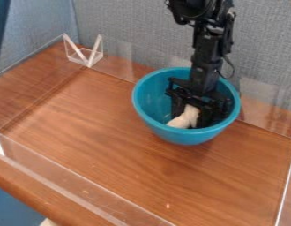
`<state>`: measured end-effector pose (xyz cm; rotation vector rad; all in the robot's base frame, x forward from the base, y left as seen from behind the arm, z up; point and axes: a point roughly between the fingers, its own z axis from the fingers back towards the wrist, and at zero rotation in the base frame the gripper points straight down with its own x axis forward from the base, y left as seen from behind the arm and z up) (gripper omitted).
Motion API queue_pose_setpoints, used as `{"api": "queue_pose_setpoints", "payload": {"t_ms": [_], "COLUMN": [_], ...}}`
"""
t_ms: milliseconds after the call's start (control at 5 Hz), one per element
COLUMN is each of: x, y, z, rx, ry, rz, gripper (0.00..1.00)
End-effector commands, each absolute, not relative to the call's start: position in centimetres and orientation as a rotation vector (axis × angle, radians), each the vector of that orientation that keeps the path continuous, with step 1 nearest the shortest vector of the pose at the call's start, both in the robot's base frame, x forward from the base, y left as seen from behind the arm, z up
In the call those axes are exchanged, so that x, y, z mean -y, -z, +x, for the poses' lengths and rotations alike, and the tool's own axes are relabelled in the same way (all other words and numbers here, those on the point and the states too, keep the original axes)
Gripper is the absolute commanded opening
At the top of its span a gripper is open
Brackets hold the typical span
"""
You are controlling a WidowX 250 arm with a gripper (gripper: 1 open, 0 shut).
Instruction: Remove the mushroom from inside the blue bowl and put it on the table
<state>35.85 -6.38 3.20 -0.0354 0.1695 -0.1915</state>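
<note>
mushroom point(181, 117) cap hidden behind gripper point(197, 104) inside blue bowl point(154, 113).

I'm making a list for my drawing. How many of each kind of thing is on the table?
Blue bowl: 1
Mushroom, inside the bowl: 1
Robot gripper, reaching down into the bowl: 1
Clear plastic stand at the back corner: 1
Total: 4
</note>
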Motion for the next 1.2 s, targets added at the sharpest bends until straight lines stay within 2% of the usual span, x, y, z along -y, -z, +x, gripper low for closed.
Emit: {"api": "queue_pose_setpoints", "payload": {"t_ms": [0,1000], "x": [7.0,6.6], "y": [-5.2,-6.4], "z": [36.4,35.9], "rx": [-0.101,-0.086], "ry": [0.223,0.245], "rz": [-0.049,-0.07], "gripper": [0.0,0.0]}}
